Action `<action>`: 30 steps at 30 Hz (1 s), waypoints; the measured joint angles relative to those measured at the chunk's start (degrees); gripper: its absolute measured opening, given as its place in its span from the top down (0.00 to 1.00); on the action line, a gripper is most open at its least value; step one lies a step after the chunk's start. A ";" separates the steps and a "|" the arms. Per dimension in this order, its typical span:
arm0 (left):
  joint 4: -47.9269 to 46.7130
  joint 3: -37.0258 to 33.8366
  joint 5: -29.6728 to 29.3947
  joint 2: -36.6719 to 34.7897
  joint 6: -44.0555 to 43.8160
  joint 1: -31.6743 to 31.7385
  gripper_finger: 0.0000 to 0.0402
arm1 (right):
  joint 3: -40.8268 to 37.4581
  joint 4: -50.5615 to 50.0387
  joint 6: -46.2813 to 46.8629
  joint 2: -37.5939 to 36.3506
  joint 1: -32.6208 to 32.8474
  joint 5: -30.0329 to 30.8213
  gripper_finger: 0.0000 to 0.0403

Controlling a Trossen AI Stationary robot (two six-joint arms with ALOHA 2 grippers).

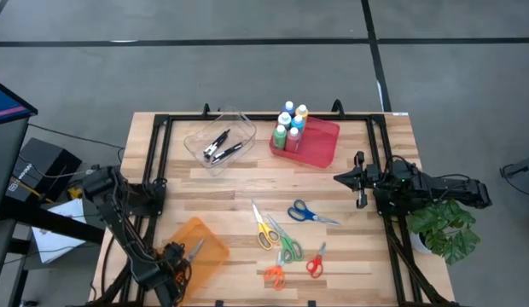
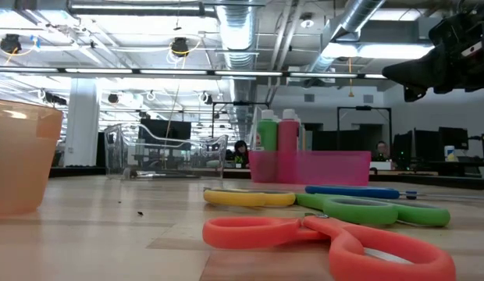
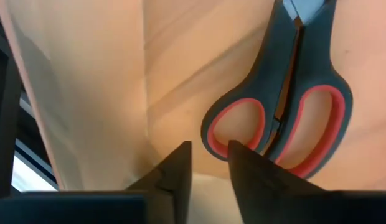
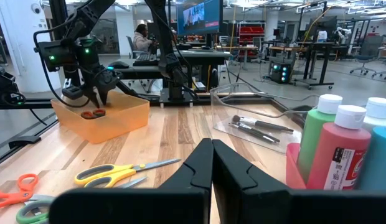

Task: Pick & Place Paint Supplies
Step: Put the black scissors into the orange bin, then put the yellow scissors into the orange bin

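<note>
Only pink bottle [image 4: 335,155] shows a label w/ barcode, text unreadable.

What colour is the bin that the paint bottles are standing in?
Pink-red: the bin holding the paint bottles shows best in the high view.

- Look toward twelve o'clock: a clear bin [image 1: 220,141] holds dark brushes [image 1: 220,147].
- At seven o'clock, your orange bin [image 1: 199,250] has grey-and-red scissors [image 3: 286,112] lying inside.
- Centre table: blue scissors [image 1: 305,212], yellow scissors [image 1: 264,228], green scissors [image 1: 287,244], with orange scissors [image 1: 274,275] and red scissors [image 1: 316,263] toward six.
</note>
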 joint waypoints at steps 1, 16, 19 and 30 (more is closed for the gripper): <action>0.01 0.00 0.07 -0.21 -0.31 0.20 0.72 | 0.00 0.01 0.00 0.00 0.02 0.00 1.00; -0.18 -0.04 -9.00 -24.48 -6.33 5.44 0.50 | 0.00 0.02 0.00 0.00 0.00 0.00 1.00; 5.16 -0.04 -16.73 -31.33 -2.07 8.84 0.51 | 0.02 0.00 0.00 0.00 0.01 0.00 1.00; 32.66 0.04 -28.35 -35.82 51.59 34.89 0.61 | 0.01 0.02 -0.01 0.00 0.01 0.00 1.00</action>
